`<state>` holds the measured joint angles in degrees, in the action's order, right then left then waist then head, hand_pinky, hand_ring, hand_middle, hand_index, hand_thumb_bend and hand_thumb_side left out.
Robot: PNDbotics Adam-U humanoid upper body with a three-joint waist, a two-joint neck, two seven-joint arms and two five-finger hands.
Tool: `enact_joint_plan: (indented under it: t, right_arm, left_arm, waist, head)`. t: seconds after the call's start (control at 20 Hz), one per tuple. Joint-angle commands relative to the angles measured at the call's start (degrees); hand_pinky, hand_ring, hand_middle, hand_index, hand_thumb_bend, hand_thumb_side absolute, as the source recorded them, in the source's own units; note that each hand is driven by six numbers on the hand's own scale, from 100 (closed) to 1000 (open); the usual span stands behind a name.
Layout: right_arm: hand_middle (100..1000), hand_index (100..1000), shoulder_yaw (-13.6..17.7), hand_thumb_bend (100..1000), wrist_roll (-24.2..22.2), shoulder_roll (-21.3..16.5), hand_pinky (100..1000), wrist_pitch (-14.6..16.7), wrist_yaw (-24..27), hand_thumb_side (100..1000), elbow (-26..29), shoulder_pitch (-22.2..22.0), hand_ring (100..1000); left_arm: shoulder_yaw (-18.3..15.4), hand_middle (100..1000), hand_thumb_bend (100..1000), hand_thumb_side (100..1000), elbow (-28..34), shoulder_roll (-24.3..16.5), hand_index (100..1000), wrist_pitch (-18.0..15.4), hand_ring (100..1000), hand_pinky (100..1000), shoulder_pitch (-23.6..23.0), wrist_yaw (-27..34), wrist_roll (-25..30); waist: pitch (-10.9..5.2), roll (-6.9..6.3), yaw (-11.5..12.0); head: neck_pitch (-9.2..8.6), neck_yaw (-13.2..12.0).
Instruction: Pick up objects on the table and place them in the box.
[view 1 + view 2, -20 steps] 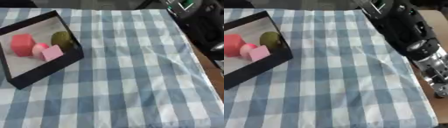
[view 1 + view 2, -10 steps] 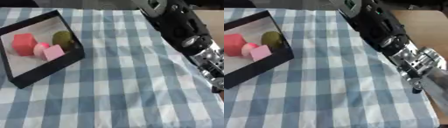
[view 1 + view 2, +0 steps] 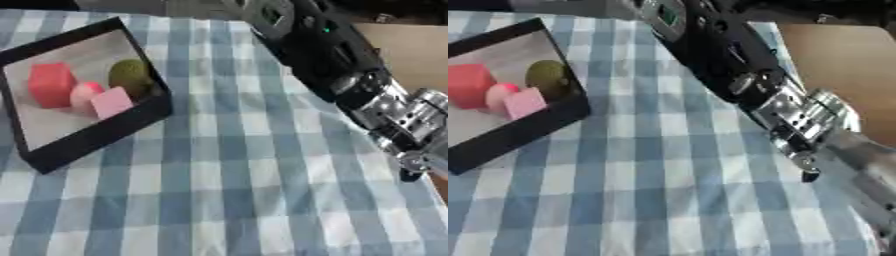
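Checked blue-and-white cloth [image 3: 227, 200] covers the surface, and the near part of it carries nothing but the pattern. At the right, the right arm [image 3: 710, 50] comes down from the upper edge, black above and silver toward the elbow. Its right hand [image 3: 859, 160] is out of view past the upper edge, and a small dark tip [image 3: 808, 176] hangs below the elbow; whether the fingers are open or curled cannot be told, and nothing can be seen in them. Farther back on the left lies the black box [image 3: 96, 137], tilted askew on the cloth. Inside it sit a red block [image 3: 50, 85], a pink ball [image 3: 83, 95] touching it, a pink cube [image 3: 112, 102] just in front, and an olive-green round thing [image 3: 131, 77] against the box's right wall. Bare wood [image 3: 842, 65] shows past the cloth's right edge.
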<state>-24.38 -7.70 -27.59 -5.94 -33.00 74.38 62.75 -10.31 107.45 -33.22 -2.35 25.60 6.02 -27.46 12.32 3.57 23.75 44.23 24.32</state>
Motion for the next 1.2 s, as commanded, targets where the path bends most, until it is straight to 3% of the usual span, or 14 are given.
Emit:
enact_joint_plan:
  t: [0.05, 0.4, 0.45, 0.5, 0.6, 1.05, 1.2]
  right_arm:
    - [480, 652, -0.23, 184, 0.08, 0.38, 842, 1.36, -1.63, 100, -0.74, 1.36, 647]
    - [488, 663, -0.89, 140, -0.28, 3.26, 846, 3.87, -3.96, 100, -3.31, 0.95, 658]
    - [490, 667, -0.90, 188, -0.19, 3.62, 848, 4.03, -4.28, 100, -3.82, 0.84, 662]
    - [495, 671, -0.84, 107, -0.07, 4.00, 850, 4.13, -4.68, 100, -4.51, 0.71, 666]
    - [508, 682, -0.71, 100, 0.43, 4.79, 856, 4.61, -5.99, 100, -6.19, 0.46, 678]
    - [570, 733, -1.59, 100, -0.48, 6.96, 861, 9.12, -11.08, 100, -9.47, -1.01, 732]
    - [627, 787, -1.80, 187, -1.56, 7.00, 849, 9.76, -11.83, 100, -9.04, -1.27, 773]
  left_arm:
    - [-0.26, 852, 100, 755, 1.29, -1.39, 843, 0.05, 969, 859, 1.20, -0.18, 0.24]
    - [0.02, 853, 100, 758, 1.43, -0.51, 844, 0.46, 971, 859, 2.04, 0.16, 1.67]
    - [0.08, 853, 100, 758, 1.48, -0.34, 844, 0.46, 971, 859, 2.20, 0.29, 1.80]
    - [0.13, 853, 100, 758, 1.52, -0.13, 844, 0.46, 971, 859, 2.40, 0.39, 1.94]
    - [0.29, 853, 100, 758, 1.59, 0.34, 844, 0.48, 971, 859, 2.92, 0.57, 2.20]
    - [0.78, 854, 100, 762, 1.42, 1.18, 844, 0.60, 974, 860, 3.80, 0.89, 3.09]
    - [0.82, 854, 100, 762, 1.38, 1.27, 844, 0.60, 975, 860, 3.90, 0.94, 3.16]
  waist:
    - [0.08, 0.43, 0.74]
    - [0.75, 0.52, 3.34]
    - [0.86, 0.48, 3.63]
    - [0.95, 0.44, 3.93]
    - [1.12, 0.38, 4.46]
    - [1.72, 0.63, 4.81]
    - [1.74, 0.74, 4.87]
  head:
    - [-0.11, 1.43]
    - [-0.11, 4.32]
    - [-0.11, 4.68]
    - [-0.11, 4.98]
    - [-0.11, 5.43]
    - [-0.11, 6.30]
    - [-0.11, 6.32]
